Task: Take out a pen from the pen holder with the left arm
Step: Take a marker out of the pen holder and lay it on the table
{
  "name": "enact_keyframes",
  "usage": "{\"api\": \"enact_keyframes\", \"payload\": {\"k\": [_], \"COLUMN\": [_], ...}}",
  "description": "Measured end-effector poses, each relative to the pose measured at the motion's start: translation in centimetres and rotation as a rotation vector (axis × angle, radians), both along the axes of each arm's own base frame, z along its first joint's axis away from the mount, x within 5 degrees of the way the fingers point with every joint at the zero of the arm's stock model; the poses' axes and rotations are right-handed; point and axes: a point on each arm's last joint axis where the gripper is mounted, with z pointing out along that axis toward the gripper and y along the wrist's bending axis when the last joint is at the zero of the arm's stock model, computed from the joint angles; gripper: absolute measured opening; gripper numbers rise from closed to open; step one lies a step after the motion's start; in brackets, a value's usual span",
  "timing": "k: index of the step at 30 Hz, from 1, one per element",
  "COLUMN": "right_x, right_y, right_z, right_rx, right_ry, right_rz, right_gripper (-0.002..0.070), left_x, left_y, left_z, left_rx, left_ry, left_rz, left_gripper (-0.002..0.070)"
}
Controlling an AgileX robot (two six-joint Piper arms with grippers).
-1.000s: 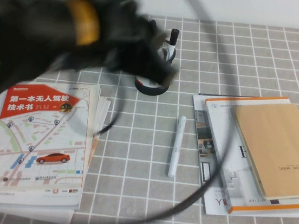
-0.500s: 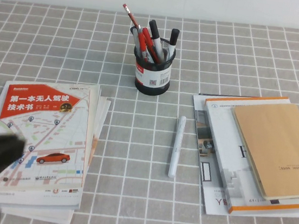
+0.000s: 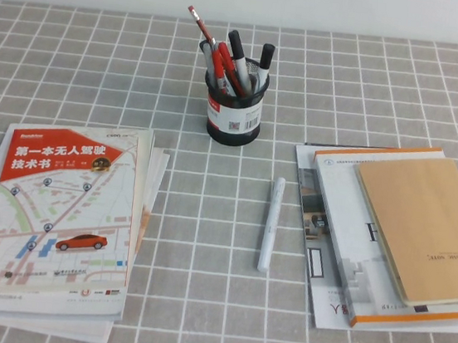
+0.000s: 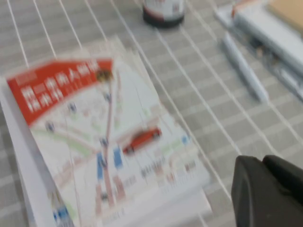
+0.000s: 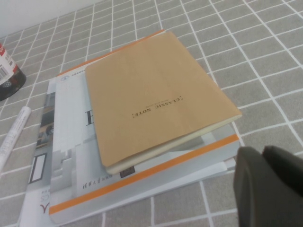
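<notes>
**A:** What differs from a second ago?

**B:** The left arm covered the pen holder (image 3: pixel 235 109) a second ago. Half a second ago it showed only as a dark corner, and now it has left the high view. The holder, the books and the white pen (image 3: pixel 270 223) have not shifted.

**A:** Gripper positions?

**B:** The left gripper (image 4: pixel 266 189) hangs on the robot's side of the map-cover book (image 3: pixel 56 217). Its fingers are pressed together on nothing. The right gripper (image 5: pixel 266 184) hangs near the robot-side corner of the book stack (image 3: pixel 330 268). Its fingers lie side by side with no gap showing.

**A:** And the pen?

**B:** It lies flat on the tablecloth (image 3: pixel 196 301), between the holder and the stack and touching neither. (The other pens stand in the holder: red ones, black-capped ones and a pencil with a red end.)

**A:** Surface and room?

**B:** The cloth is grey with a white grid. A plain white wall (image 3: pixel 358 7) stands behind the table.

**A:** Any legible writing?

**B:** The red banner on the left book reads "第一本无人驾驶技术书", above a street map with a red car. The tan notebook (image 3: pixel 422 229) on top of the stack reads "CLASSIC NOTE". The holder carries a white label with a red band and a code square, but its print is too small to read.
</notes>
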Motion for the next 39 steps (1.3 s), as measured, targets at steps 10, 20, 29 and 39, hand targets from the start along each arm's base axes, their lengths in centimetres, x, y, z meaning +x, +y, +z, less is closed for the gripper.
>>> {"api": "enact_keyframes", "payload": {"k": [10, 20, 29, 39], "right_x": [0.0, 0.0, 0.0, 0.0], "right_y": [0.0, 0.0, 0.0, 0.0], "right_z": [0.0, 0.0, 0.0, 0.0], "right_rx": [0.000, 0.000, 0.000, 0.000], "right_ry": [0.000, 0.000, 0.000, 0.000], "right_rz": [0.000, 0.000, 0.000, 0.000], "right_gripper": [-0.0013, -0.0013, -0.0013, -0.0013], "left_x": [-0.5, 0.3, 0.1, 0.1], "left_y": [1.1, 1.8, 1.9, 1.8], "left_z": [-6.1, -13.3, -16.1, -16.2], "left_rx": [-0.166, -0.066, -0.020, -0.021], "left_ry": [-0.368, -0.459, -0.278, -0.264], "left_rz": [0.189, 0.426, 0.440, 0.436], "left_gripper": [-0.0001, -0.0001, -0.0001, -0.0001]}}
